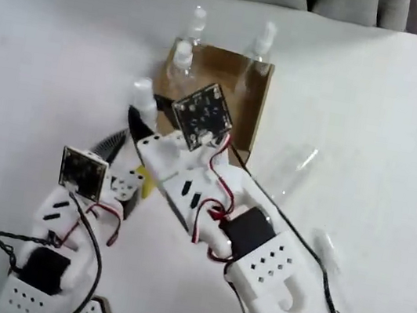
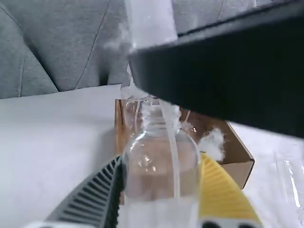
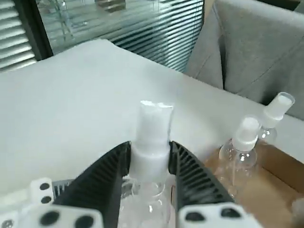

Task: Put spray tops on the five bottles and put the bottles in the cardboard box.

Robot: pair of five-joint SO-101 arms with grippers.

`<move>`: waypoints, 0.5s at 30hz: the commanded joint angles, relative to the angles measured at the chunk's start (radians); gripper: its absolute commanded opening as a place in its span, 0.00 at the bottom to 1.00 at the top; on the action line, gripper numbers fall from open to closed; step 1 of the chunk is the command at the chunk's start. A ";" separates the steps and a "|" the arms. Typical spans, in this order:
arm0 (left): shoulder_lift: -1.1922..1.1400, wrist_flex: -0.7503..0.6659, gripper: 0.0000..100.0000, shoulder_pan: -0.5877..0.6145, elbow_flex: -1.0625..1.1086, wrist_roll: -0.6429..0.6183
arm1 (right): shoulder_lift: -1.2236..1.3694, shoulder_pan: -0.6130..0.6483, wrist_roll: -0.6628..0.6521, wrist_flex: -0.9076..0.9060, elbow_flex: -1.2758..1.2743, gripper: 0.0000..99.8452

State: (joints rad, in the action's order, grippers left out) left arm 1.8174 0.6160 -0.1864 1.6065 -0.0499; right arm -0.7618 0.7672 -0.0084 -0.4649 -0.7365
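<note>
Bottle [image 2: 159,183]: your left gripper [image 2: 160,162] clamps its body, steadying it
Spray top [image 3: 153,126]: your right gripper [image 3: 149,146] fingers pinch it, for seating on the neck

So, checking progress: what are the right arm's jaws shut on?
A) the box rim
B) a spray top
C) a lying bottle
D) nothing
B: the right arm's jaws squeeze the white spray top on the bottle between the left arm's jaws.
</note>
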 commanded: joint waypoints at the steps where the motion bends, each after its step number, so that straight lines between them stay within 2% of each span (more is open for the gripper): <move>1: 0.010 -0.037 0.02 0.010 -0.012 0.011 | -0.028 0.013 0.012 -0.073 0.081 0.03; 8: 0.010 -0.037 0.02 0.012 -0.012 0.011 | -0.041 0.015 0.026 -0.122 0.100 0.26; 15: 0.010 -0.037 0.02 0.012 -0.012 0.011 | -0.111 0.010 0.032 -0.303 0.301 0.28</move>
State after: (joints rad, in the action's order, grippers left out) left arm 1.8174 0.6160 -0.1834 1.6065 -0.0499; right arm -0.8263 0.7718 0.0115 -0.7135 -0.5600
